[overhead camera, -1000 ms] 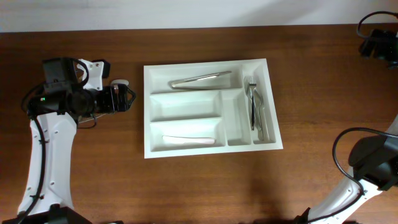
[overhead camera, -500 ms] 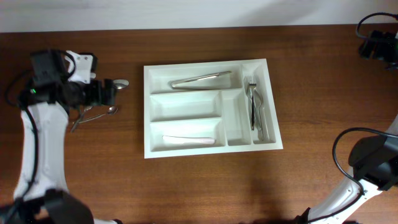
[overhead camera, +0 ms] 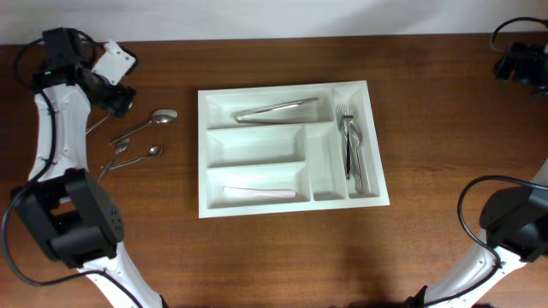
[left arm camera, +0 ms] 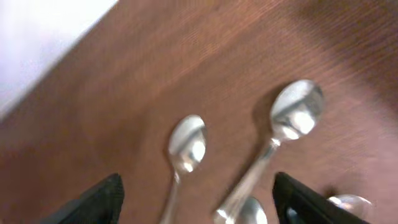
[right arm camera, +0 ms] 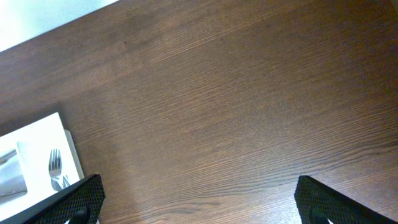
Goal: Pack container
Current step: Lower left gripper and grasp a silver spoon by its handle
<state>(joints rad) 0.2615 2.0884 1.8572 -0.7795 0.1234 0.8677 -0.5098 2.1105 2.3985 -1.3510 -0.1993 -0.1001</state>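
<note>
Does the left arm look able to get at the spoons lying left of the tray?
Probably yes. The left gripper is open and pointed at the spoons, nothing lies over them, and the tray sits apart to one side.

Left of container: a loose cluster of spoons (overhead camera: 163,114) lies on the table (overhead camera: 274,257), just beside the left wall of the container (overhead camera: 202,154), with only a thin bare strip between.
Far left edge: the left arm (overhead camera: 51,145) runs along it, hemming the spoons in.
Front of table: broad bare wood.
Right of container: open wood up to the right arm (overhead camera: 514,227).
Top compartment: tongs (overhead camera: 276,109) span most of its length.
Middle compartment: bare floor.
Bottom compartment: a white utensil (overhead camera: 259,192) lies along the front.
Inner narrow compartment: bare.
Outer narrow compartment: forks (overhead camera: 349,141) fill it lengthwise.
</note>
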